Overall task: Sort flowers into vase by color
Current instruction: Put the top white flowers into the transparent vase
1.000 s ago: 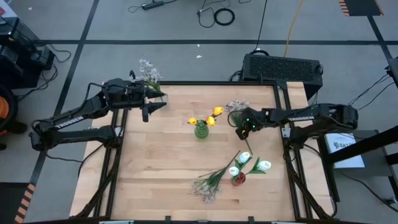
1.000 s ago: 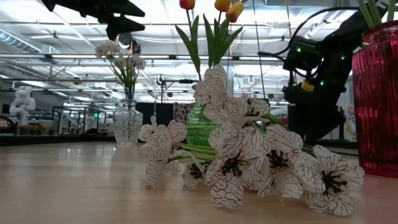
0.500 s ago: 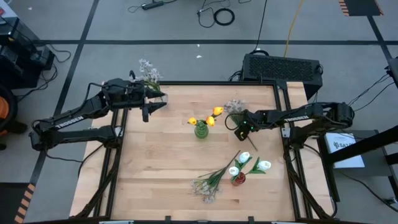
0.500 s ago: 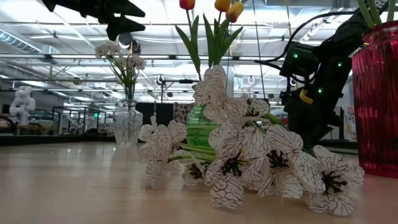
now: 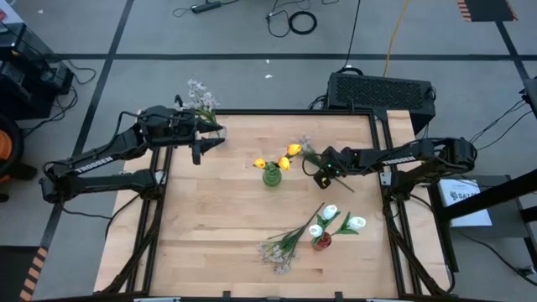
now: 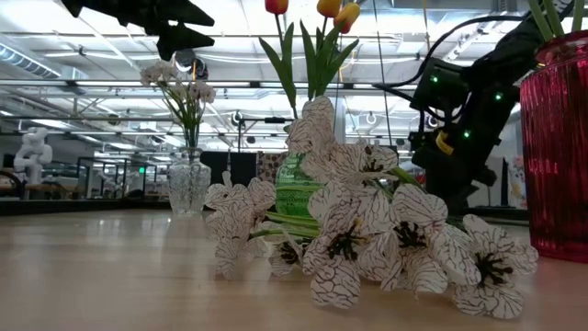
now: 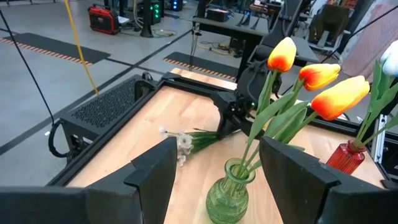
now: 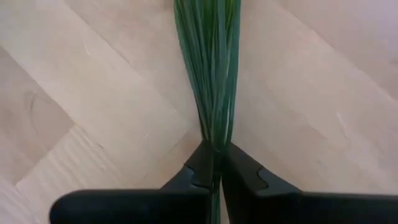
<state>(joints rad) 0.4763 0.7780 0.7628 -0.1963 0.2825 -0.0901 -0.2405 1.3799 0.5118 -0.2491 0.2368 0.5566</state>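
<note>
My right gripper (image 5: 322, 171) is low over the table's far right part, shut on a spray of pale blossoms (image 5: 306, 149); its green stems (image 8: 211, 68) run over the wood. My left gripper (image 5: 201, 149) hangs open and empty at the far left, its fingers framing the left wrist view (image 7: 214, 180). A green vase (image 5: 271, 175) holds orange-yellow tulips (image 7: 323, 81). A red vase (image 5: 321, 242) holds white tulips (image 5: 330, 213). A clear vase (image 6: 188, 179) at the far left holds pale blossoms (image 5: 201, 102). A second spray (image 5: 281, 247) lies flat near the front. My right gripper pinches the spray's bundled green stems (image 8: 215, 142) between its two fingers (image 8: 200, 167). The fingers come from above, pointing down, and lie across the stems. The blossom end (image 7: 183, 142) lies on the table toward the green vase; the stem end (image 5: 347, 186) trails toward the right.
A black perforated box (image 5: 382, 91) stands beyond the table's far right corner. The green vase stands a short way left of my right gripper. The red vase and the flat spray take up the front right. Bare wood (image 5: 210, 218) lies at the front left.
My right gripper has gone down and a little toward the table's left edge, toward the green vase. The spray's blossom end has slid with it toward the green vase.
</note>
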